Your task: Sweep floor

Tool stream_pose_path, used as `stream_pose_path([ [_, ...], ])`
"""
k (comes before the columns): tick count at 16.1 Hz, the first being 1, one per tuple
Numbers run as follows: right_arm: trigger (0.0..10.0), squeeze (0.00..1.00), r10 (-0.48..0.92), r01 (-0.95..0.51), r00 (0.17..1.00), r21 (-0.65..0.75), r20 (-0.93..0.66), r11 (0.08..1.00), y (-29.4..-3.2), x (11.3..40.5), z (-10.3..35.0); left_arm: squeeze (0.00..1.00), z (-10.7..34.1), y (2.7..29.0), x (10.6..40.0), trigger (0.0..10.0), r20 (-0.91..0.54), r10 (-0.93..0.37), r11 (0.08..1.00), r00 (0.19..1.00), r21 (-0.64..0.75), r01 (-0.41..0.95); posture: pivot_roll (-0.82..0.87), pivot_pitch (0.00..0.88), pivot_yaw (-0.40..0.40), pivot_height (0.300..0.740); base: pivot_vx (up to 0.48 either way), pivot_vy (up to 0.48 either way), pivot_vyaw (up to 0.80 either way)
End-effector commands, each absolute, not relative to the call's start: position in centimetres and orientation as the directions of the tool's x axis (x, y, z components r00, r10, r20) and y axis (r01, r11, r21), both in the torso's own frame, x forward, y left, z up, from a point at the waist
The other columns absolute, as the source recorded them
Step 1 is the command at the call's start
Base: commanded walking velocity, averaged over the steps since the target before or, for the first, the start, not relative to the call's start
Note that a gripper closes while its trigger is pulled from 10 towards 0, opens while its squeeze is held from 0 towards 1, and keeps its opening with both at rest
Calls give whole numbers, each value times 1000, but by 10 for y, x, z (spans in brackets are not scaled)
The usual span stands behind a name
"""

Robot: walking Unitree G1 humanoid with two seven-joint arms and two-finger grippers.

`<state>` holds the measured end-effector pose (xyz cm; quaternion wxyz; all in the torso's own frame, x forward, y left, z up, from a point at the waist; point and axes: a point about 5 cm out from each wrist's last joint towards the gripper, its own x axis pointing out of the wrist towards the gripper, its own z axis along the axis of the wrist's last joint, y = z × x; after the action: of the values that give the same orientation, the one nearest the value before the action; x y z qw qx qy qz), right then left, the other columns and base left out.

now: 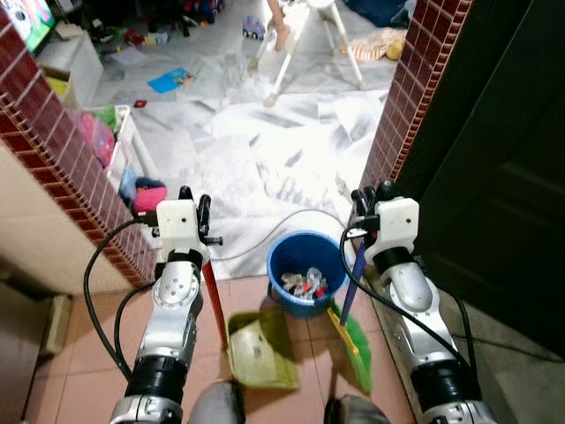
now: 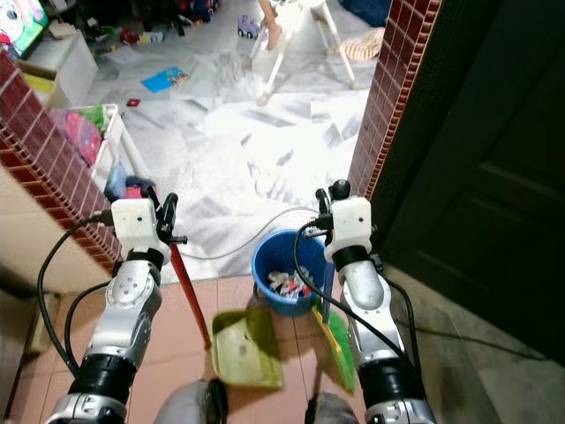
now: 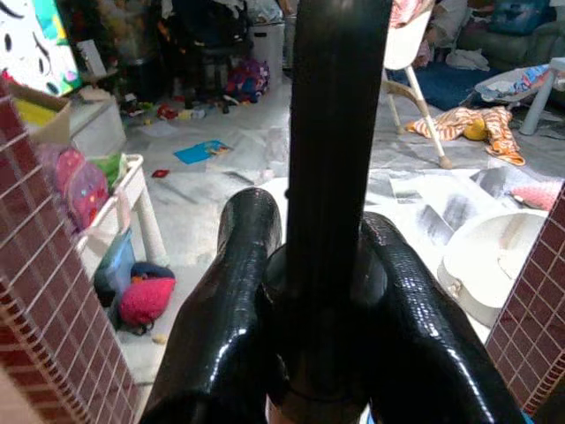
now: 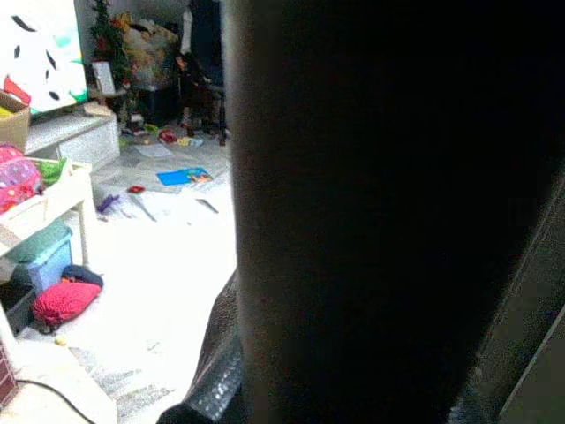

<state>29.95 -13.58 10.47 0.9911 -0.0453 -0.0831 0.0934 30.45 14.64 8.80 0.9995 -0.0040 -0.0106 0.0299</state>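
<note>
Left gripper clamps the dustpan handle, right gripper grips the broom, w/ blue bucket btwn them.

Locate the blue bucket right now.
In the left eye view the blue bucket stands on the floor between the two arms, just beyond the green dustpan and left of the broom.

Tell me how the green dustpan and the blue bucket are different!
The dustpan is yellow-green, flat and open-fronted, while the bucket is blue, round and deep. The dustpan's tray looks almost bare, with just specks; the bucket holds bits of rubbish. The dustpan has a long red handle gripped by the left gripper; no gripper holds the bucket. Both sit side by side on the reddish tile floor.
</note>
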Motion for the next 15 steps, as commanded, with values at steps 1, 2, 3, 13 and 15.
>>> stream_pose_path([
  [1,10000,0,197,-184,959,-79,205,980,-133,303,117,0,96,148,309,10000,52,69,998,996,-7,-69,-90,0,81,740,-251,0,0],
  [2,10000,0,196,-182,958,-84,211,980,-134,305,119,0,98,145,311,10000,61,55,998,997,-4,-55,-96,0,81,740,-259,0,0],
  [3,10000,0,191,-177,958,-86,211,980,-136,306,120,0,98,144,312,10000,60,55,998,997,-5,-55,-99,0,82,740,-259,0,0],
  [13,10000,0,222,-204,951,-107,213,973,-128,307,120,0,97,141,312,10000,54,55,998,997,-16,-54,-98,0,81,740,-249,0,0],
  [15,10000,0,223,-204,952,-110,211,973,-129,307,120,0,97,140,312,10000,53,54,998,997,-17,-53,-98,0,81,740,0,0,0],
])
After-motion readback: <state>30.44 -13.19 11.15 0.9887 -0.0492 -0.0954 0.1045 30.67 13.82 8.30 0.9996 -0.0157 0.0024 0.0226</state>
